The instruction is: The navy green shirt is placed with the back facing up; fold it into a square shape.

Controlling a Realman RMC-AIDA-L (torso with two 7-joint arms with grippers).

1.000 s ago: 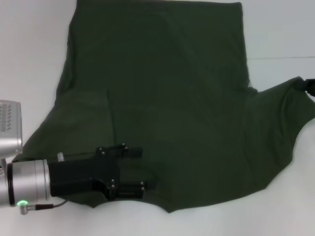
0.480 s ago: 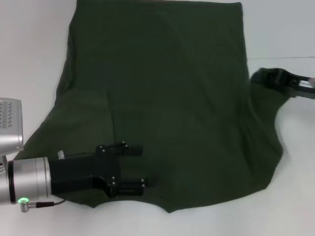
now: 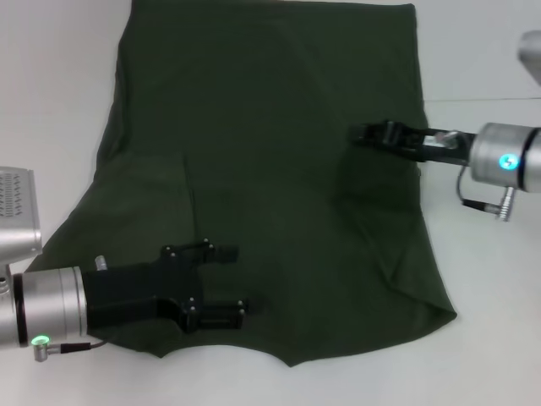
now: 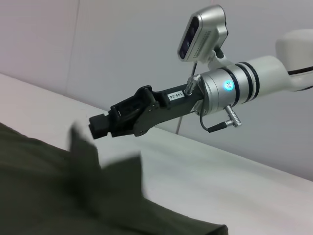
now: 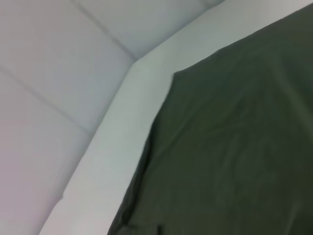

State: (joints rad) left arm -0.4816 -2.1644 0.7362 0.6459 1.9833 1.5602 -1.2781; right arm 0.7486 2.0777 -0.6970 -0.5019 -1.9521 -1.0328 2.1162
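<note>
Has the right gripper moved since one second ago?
Yes. The right gripper moved from the table edge inward over the navy green shirt, toward the robot's left, carrying the sleeve.

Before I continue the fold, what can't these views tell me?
- Head view: the navy green shirt is cut off at the top edge, so its far hem is unseen.
- Left wrist view: the cloth below the right gripper is motion-blurred; any grip is unclear.
- Head view: the left gripper hides the cloth beneath it.

A white tabletop (image 3: 490, 355) meets pale panelled walls (image 4: 122, 44) under even light.
</note>
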